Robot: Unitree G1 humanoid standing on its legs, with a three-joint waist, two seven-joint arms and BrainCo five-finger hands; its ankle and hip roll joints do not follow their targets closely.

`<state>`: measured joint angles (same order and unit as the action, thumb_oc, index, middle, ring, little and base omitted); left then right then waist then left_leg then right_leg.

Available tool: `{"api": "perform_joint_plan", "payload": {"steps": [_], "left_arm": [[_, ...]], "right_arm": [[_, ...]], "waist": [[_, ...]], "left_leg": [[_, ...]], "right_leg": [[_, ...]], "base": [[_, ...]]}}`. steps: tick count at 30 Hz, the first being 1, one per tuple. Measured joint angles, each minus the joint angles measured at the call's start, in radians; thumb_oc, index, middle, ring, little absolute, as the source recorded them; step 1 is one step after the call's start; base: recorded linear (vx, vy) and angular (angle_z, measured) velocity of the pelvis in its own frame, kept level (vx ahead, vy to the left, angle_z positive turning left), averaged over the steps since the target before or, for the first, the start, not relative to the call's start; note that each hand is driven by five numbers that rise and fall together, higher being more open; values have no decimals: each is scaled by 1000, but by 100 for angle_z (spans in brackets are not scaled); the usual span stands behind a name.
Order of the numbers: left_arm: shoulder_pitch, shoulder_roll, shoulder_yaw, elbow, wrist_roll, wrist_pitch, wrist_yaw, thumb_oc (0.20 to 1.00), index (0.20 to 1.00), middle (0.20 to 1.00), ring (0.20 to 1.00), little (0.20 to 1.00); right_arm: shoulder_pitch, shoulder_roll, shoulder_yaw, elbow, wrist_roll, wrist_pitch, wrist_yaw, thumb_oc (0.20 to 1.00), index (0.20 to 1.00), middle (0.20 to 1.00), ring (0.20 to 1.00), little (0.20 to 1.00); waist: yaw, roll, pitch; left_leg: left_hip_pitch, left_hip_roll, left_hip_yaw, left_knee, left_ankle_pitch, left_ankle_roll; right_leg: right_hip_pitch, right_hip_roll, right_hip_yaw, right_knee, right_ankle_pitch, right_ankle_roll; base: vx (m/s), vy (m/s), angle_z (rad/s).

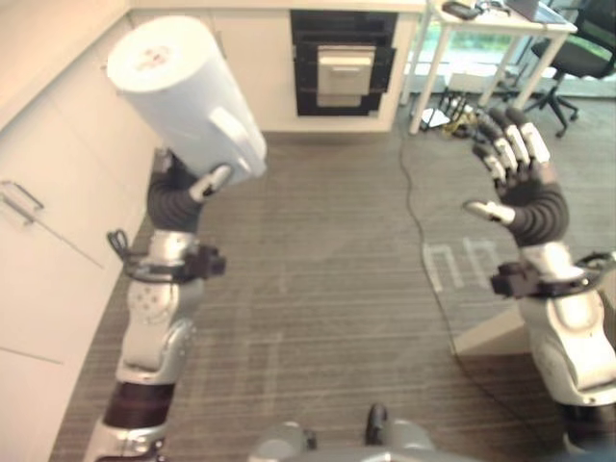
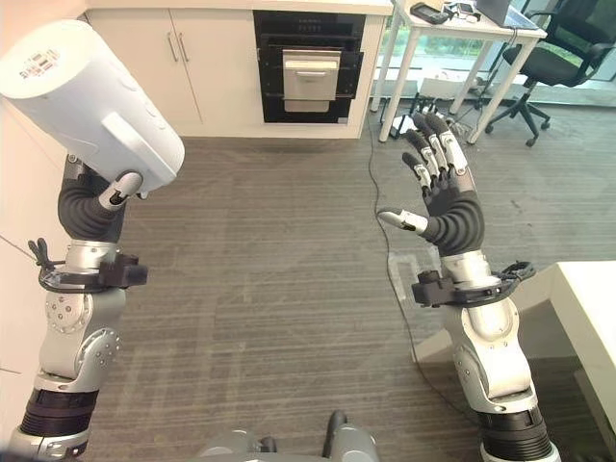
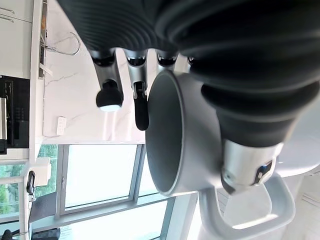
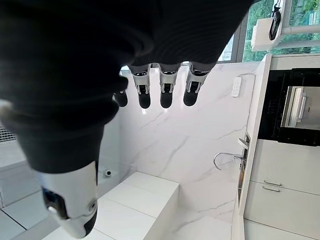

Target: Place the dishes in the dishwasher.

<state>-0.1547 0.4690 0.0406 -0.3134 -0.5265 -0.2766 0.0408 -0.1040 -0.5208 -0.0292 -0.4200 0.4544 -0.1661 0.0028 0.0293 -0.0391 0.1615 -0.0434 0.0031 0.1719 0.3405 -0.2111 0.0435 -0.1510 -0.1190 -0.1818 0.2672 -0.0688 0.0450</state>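
We saw the left hand (image 1: 197,178) raised, fingers and thumb curled round a large white mug (image 1: 183,91) held bottom-up, well in front of the black built-in oven (image 1: 343,63) and to its left. The mug's handle (image 3: 250,217) showed beside the thumb in the left wrist view. The right hand (image 2: 441,178) stood open and empty, fingers straight, nearer the oven's right side.
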Motion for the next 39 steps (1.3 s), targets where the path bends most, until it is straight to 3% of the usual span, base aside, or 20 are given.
{"api": "perform_joint_plan", "payload": {"steps": [6, 7, 11, 20, 25, 27, 28, 29, 30, 32, 34, 36, 39], "left_arm": [[-2, 0, 0, 0, 2, 0, 12, 200, 200, 200, 200, 200], [37, -24, 1, -1, 2, -10, 14, 200, 200, 200, 200, 200], [42, -51, -1, 17, 6, -61, 17, 200, 200, 200, 200, 200], [79, -69, -1, 43, 34, -62, 20, 200, 200, 200, 200, 200], [122, -70, 1, 43, 32, -66, 20, 200, 200, 200, 200, 200], [160, -69, 1, 43, 31, -67, 20, 200, 200, 200, 200, 200], [159, -62, 2, 45, 27, -70, 20, 200, 200, 200, 200, 200], [159, -61, 4, 49, 27, -71, 19, 200, 200, 200, 200, 200], [160, -65, 4, 56, 27, -74, 15, 200, 200, 200, 200, 200], [159, -82, -2, 89, 27, -78, 3, 200, 200, 200, 200, 200], [165, -100, 1, 91, 27, -78, -2, 200, 200, 200, 200, 200], [196, -101, 42, 89, 26, -82, -7, 200, 200, 200, 200, 200], [224, -110, 84, 87, 7, -93, -13, 200, 200, 200, 200, 200]], "right_arm": [[1, -2, 0, 1, 2, 9, 1, 1000, 1000, 1000, 1000, 1000], [41, -2, 0, 1, 3, 9, 14, 1000, 1000, 1000, 1000, 1000], [61, 3, 3, 72, 30, 4, 76, 1000, 1000, 1000, 1000, 1000], [87, 7, 21, 78, 22, 8, 77, 1000, 1000, 1000, 1000, 1000], [114, 4, 20, 80, 17, 29, 82, 1000, 1000, 1000, 1000, 1000], [127, -2, 18, 80, 18, 29, 98, 1000, 1000, 1000, 1000, 1000], [125, -9, 20, 90, 19, 28, 114, 1000, 1000, 1000, 1000, 1000], [123, -9, 19, 98, 19, 28, 124, 1000, 1000, 1000, 1000, 1000], [120, -6, 17, 101, 19, 24, 129, 1000, 1000, 1000, 1000, 1000], [108, 23, 44, 126, 18, 25, 138, 1000, 1000, 1000, 1000, 1000], [115, 18, 46, 140, 18, 28, 147, 1000, 1000, 1000, 1000, 1000], [151, 11, 19, 134, 19, 21, 184, 1000, 1000, 1000, 1000, 1000], [187, -37, -20, 127, 29, 16, 199, 1000, 1000, 1000, 1000, 1000]], "waist": [[-29, 28, -2], [-47, 38, -46], [-45, 37, -45], [-45, 36, -42], [-44, 31, -31], [-46, 22, -7], [-35, -11, 26], [-28, -54, 72], [-26, -47, 88], [-29, 5, 113], [-20, 53, 140], [-5, 75, 148], [-1, 88, 140]], "left_leg": [[11, 9, -10, -69, -2, -3], [-9, 36, 0, -58, 9, -30], [-5, 29, 4, -62, 11, -31], [-18, 34, -18, -62, 10, -35], [-11, 43, -22, -68, 14, -43], [25, 38, -19, -81, 22, -55], [44, 18, -13, -60, 37, -78], [-30, 8, -28, 122, 70, -124], [-121, 32, -41, 252, 90, -132], [-199, 97, 7, 30, 91, -138], [-259, 159, -2, -31, 125, -148], [-336, 189, -99, -61, 163, -181], [-355, 204, -97, -5, 156, -176]], "right_leg": [[-49, 9, -9, 51, -14, -14], [-81, 26, -12, 81, -24, -37], [-79, 29, 1, 98, -18, -46], [-81, 30, -16, 96, -29, -34], [-77, 45, -21, 101, -45, -46], [-63, 44, -15, 125, -69, -55], [-76, 45, 28, 187, -115, -69], [-78, 41, 89, 221, -144, -95], [-59, 50, 97, 198, -139, -100], [9, 96, 83, 90, -126, -93], [95, 147, 89, -21, -111, -105], [131, 170, 102, -1, -100, -126], [151, 161, 137, 39, -138, -115]], "base": [[27, -30, 4], [0, 0, 0], [29, -17, -3], [60, -55, 5], [117, -134, 3], [90, -151, -6], [141, -56, 1], [190, 19, 7], [400, 181, 5], [422, 244, 23], [346, 177, 10], [397, 228, -18], [395, 257, -41]]}}
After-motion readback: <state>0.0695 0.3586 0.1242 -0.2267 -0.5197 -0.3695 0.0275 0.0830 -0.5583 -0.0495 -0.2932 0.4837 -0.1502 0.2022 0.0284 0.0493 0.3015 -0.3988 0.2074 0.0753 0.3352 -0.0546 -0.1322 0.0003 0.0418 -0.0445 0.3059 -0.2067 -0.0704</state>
